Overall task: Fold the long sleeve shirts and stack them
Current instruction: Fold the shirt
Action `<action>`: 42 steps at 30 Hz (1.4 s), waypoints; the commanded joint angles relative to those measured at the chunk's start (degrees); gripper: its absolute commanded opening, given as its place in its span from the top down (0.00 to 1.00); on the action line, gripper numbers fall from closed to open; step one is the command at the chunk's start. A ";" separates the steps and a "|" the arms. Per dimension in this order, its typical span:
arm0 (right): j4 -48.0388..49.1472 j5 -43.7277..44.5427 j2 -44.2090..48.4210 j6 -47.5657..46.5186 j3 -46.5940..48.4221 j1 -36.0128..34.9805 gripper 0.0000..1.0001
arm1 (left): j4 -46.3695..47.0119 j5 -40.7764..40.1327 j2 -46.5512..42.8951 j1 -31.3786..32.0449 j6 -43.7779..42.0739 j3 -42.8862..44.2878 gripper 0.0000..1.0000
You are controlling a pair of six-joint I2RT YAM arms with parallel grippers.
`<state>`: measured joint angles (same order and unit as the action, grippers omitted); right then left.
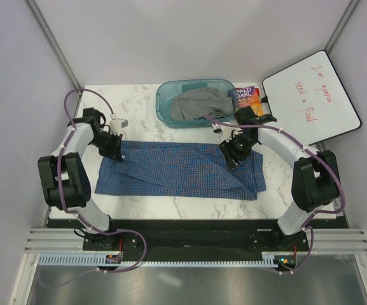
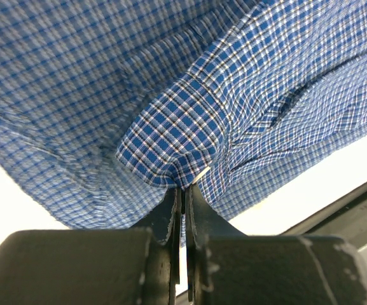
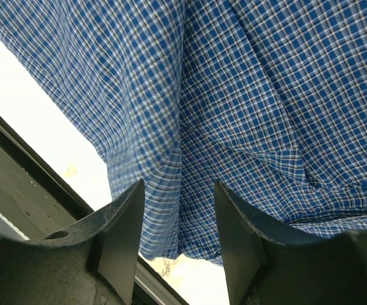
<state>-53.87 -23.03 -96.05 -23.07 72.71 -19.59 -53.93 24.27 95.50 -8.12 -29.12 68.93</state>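
One long sleeve shirt (image 1: 177, 168) of blue fine-checked cloth lies folded into a long strip across the marble table (image 1: 138, 108). My left gripper (image 1: 116, 154) sits at the shirt's far left corner. In the left wrist view the left gripper (image 2: 184, 188) is shut on a pinched fold of the checked cloth (image 2: 170, 136). My right gripper (image 1: 234, 155) hovers over the shirt's right part. The right wrist view shows the right gripper (image 3: 178, 200) open, its fingers (image 3: 123, 219) straddling a fold near the shirt's (image 3: 253, 95) hem, gripping nothing.
A teal bin (image 1: 165, 95) holding a grey garment (image 1: 199, 105) stands at the back of the table. A colourful book (image 1: 248, 98) leans beside it. A whiteboard (image 1: 310, 98) rests at the back right. Grey walls enclose the table.
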 commanded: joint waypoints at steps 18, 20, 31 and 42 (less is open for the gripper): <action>0.52 -1.23 -0.36 -1.89 -2.22 0.00 0.51 | 2.87 -1.77 -3.75 -0.14 -1.46 1.65 0.98; 0.87 -1.23 -0.54 -1.80 -2.22 -0.36 0.53 | 3.48 -2.73 -3.57 -0.23 -1.11 1.48 0.98; 1.66 -0.44 0.34 -1.45 -2.13 -4.92 0.56 | 5.33 -5.12 -0.15 -1.46 1.09 0.86 0.98; 0.69 -2.02 0.69 0.65 -0.29 -5.90 0.41 | -0.38 8.59 -3.91 1.34 1.17 2.52 0.98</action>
<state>-53.19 -23.27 -96.42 -23.66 70.72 -26.39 -51.05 25.30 95.61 -8.82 -28.93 69.69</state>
